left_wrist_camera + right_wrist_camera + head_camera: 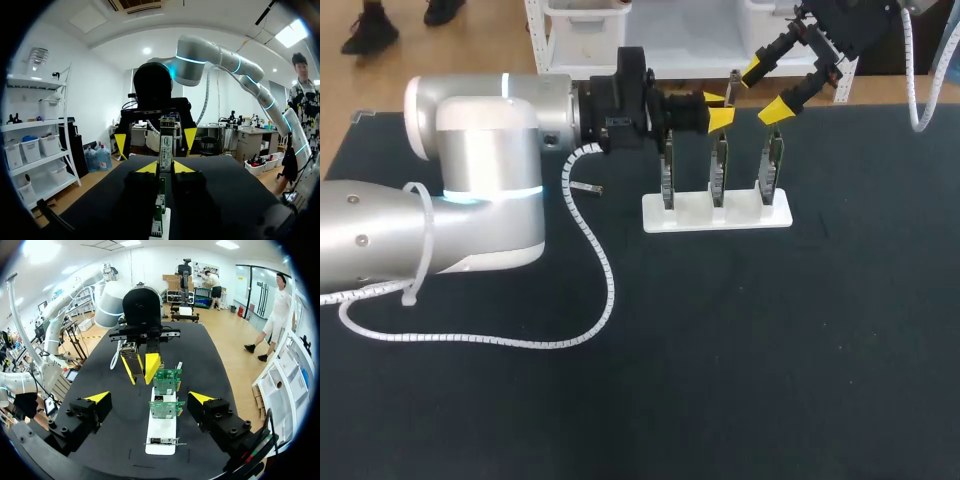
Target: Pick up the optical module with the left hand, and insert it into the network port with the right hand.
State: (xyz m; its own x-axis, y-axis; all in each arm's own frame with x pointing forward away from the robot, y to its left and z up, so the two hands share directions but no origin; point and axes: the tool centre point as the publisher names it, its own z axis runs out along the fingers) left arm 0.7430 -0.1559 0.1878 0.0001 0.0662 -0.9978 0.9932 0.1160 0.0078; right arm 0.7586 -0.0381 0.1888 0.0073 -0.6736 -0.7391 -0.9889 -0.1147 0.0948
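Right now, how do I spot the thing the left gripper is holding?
Find the white stand holding three upright green boards. Close above them, the left gripper pinches the optical module, a thin grey stick. It is off the stand, between yellow tips.

Three green circuit boards (719, 170) stand in one white holder (715, 213) on one dark surface (720, 350). Two optical modules are in view. Two pincers show, the left pincer (717, 108) and the right pincer (764, 91), with two yellow tips (775, 110) apiece, four altogether
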